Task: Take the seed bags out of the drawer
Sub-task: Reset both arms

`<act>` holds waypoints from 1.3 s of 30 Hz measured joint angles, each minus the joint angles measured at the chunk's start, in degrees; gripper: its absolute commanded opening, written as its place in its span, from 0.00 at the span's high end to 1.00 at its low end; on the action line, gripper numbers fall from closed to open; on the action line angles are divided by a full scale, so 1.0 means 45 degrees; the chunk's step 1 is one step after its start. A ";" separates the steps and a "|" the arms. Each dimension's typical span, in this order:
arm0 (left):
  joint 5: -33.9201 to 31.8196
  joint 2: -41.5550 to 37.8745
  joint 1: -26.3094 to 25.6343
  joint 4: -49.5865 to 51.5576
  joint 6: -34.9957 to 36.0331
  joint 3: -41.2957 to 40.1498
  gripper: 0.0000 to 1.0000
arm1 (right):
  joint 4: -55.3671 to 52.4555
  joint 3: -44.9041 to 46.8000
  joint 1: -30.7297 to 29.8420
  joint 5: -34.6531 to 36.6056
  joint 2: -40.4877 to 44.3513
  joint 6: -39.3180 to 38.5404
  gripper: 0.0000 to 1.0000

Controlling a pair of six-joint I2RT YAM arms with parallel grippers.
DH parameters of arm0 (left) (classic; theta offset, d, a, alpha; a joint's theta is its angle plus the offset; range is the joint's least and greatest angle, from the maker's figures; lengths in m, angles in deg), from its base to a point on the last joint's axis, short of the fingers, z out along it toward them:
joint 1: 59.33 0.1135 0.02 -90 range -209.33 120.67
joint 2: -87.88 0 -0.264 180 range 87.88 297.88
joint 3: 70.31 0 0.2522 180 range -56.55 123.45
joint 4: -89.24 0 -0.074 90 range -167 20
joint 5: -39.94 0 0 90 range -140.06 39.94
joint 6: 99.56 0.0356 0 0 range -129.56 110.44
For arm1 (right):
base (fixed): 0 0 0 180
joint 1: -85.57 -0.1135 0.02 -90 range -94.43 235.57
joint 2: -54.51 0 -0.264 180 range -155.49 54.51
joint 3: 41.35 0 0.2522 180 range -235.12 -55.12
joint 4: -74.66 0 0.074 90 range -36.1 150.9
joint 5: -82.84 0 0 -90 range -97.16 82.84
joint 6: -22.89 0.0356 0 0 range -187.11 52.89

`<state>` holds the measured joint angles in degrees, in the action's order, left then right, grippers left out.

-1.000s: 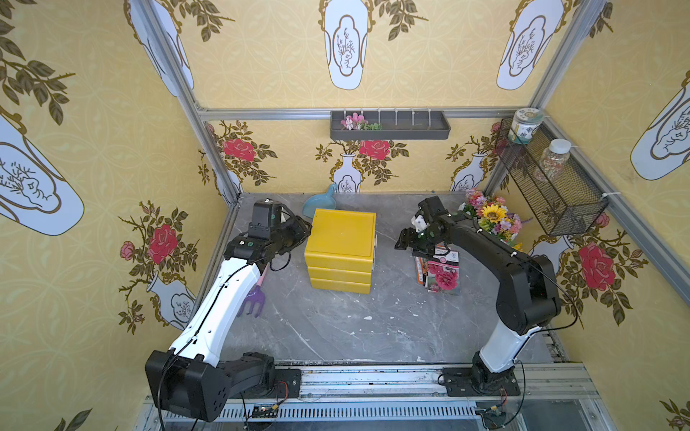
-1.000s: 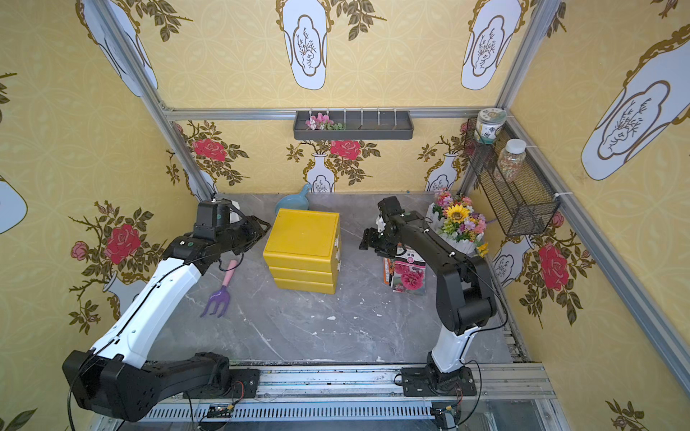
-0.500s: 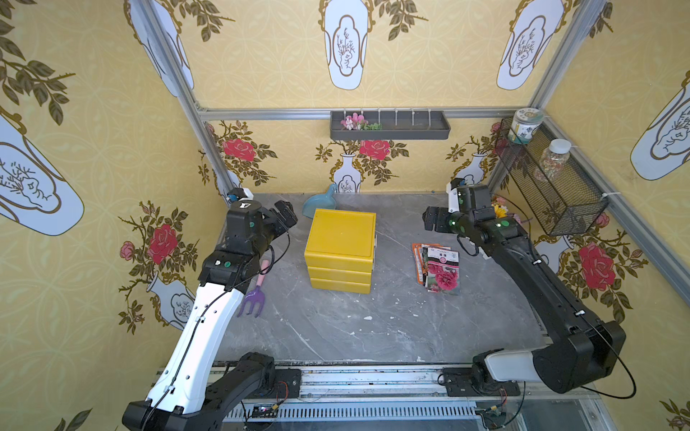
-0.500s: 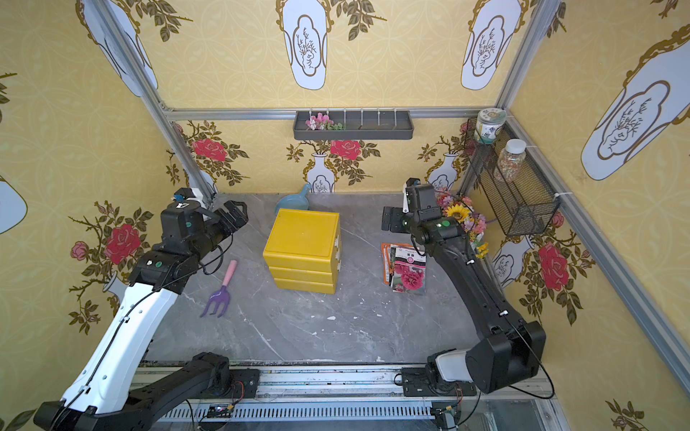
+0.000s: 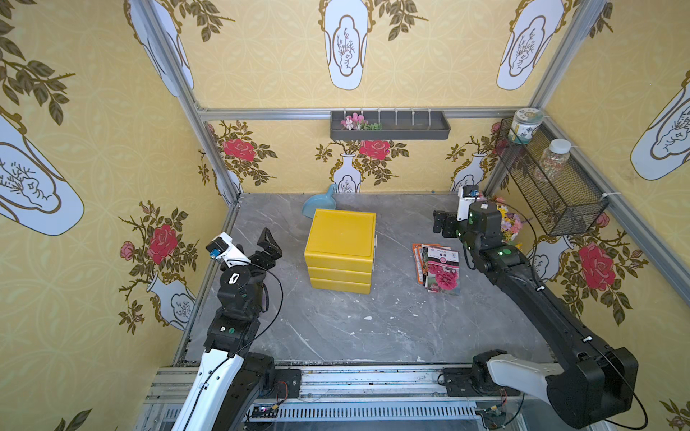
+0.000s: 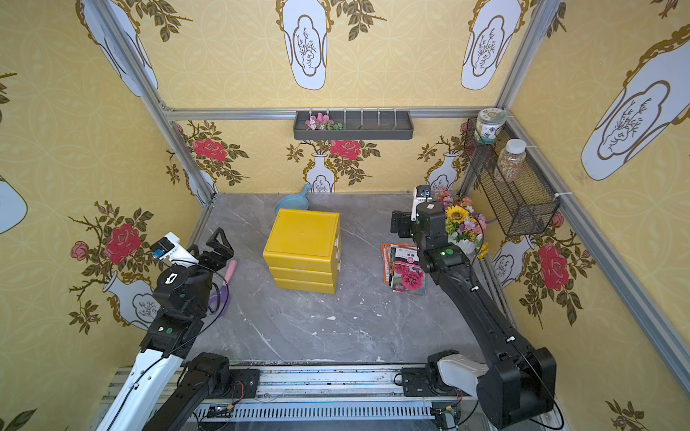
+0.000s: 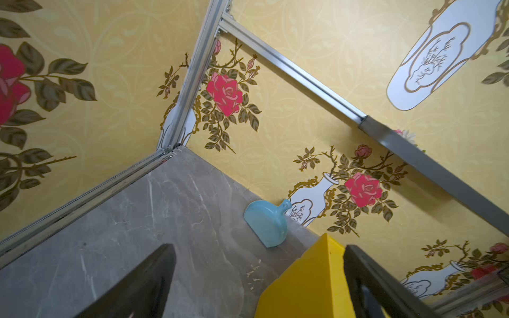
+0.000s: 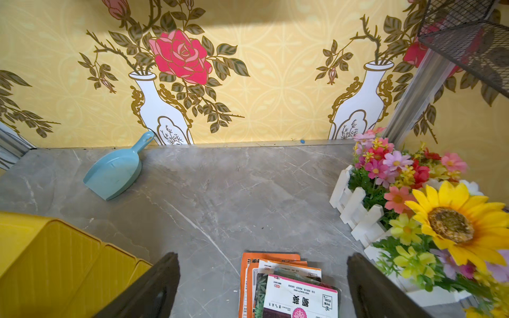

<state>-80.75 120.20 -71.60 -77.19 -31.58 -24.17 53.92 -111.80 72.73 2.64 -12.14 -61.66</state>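
Note:
The seed bags [image 5: 437, 266] lie in a fanned stack on the grey table right of the yellow drawer unit [image 5: 341, 250], a pink flower packet on top; both top views show them [image 6: 405, 268]. All three drawers look pushed in. My right gripper [image 5: 442, 224] hovers open just behind the bags, holding nothing; in the right wrist view the bags [image 8: 289, 286] lie below its spread jaws [image 8: 263, 256]. My left gripper [image 5: 270, 250] is open and empty, left of the drawer unit; a corner of the unit [image 7: 308, 280] shows in the left wrist view between its jaws [image 7: 259, 247].
A blue scoop [image 5: 317, 203] leans at the back wall behind the drawer unit. A purple hand rake [image 6: 222, 287] lies under my left arm. A fenced flower pot [image 6: 461, 227] stands by my right gripper, below a wire basket [image 5: 549, 186] holding jars. A wall shelf [image 5: 390, 125] hangs behind.
Both arms have drawn back, the left away from the drawer unit's side, the right up and back off the seed bags. Both grippers have opened wide. The bags stay on the table.

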 measured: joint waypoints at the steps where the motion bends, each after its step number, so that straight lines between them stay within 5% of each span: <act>1: -0.0238 -0.0151 0.0000 0.0010 0.0112 -0.0345 0.00 | 0.0267 0.0413 0.0000 0.0146 0.0199 -0.0199 0.03; 12: -0.1831 -0.1564 -0.0005 -0.0442 0.0447 -0.4886 0.00 | 0.2744 0.6052 0.0646 0.1093 0.1826 -0.1214 0.03; 19: -0.2414 0.0563 0.0010 -0.4104 0.0690 -0.6931 0.00 | 0.6348 0.9083 0.1001 0.1219 0.0559 -0.1171 0.03; 25: -0.2443 0.4323 0.0986 -0.9447 0.0777 -0.7121 0.01 | 0.9559 0.9413 0.1355 0.0699 -0.1705 -0.1263 0.03; 28: -0.2317 0.5450 0.1345 -1.0394 0.0758 -0.6989 0.01 | 1.1035 0.9602 0.1826 0.0461 -0.2905 -0.1253 0.03; 39: -0.1889 0.4245 0.2273 -1.0710 0.1681 -0.6897 0.00 | 1.2318 0.9578 0.2438 -0.0656 -0.3487 -0.0981 0.03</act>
<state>-89.26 139.30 -61.38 -125.38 -24.02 -55.21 109.35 -68.70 83.70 -0.31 -27.84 -66.07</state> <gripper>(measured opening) 0.998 0.971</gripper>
